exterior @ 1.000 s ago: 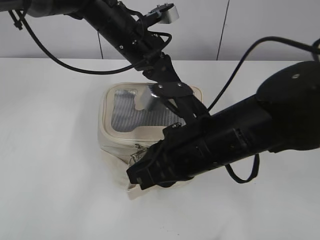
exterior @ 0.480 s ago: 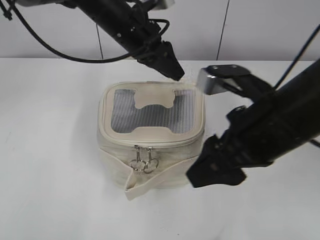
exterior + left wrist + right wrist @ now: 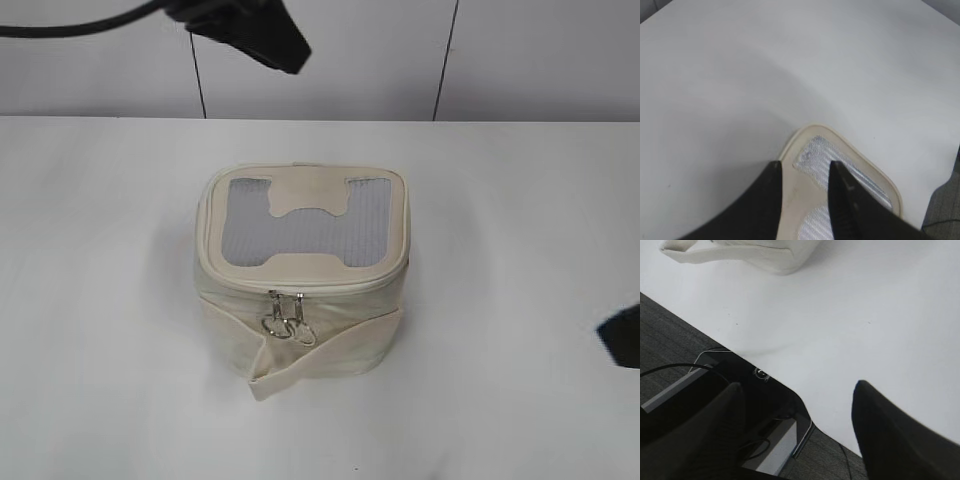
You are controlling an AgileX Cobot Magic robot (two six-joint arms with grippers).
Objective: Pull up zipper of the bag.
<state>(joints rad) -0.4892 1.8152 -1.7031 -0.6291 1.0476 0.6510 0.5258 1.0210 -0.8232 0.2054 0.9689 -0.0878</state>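
Surface: plain white tabletop (image 3: 110,300), filling most of the exterior view; its near edge showed in the right wrist view with dark grey floor below.
Room: pale wall panels (image 3: 330,55) along the top of the frame, split by thin dark vertical seams.
Bag: small boxy cream fabric bag (image 3: 300,275) sat upright dead centre, grey mesh top facing up, loose cream strap sagging at its lower front.
Zipper: thin cream zip track (image 3: 300,287) ran round the top rim, long axis left to right across the front; both silver sliders sat side by side at front centre, ring pulls hanging down.
Change: half a second earlier both arms crowded the bag; now they'd pulled off, and the bag looked the same.
Left gripper: black gripper (image 3: 805,172) high at the upper left of the exterior frame, fingers a narrow gap apart, empty, above the bag's top.
Right gripper: black gripper (image 3: 797,390) barely at the right edge, fingers spread wide, holding nothing, over the table edge.
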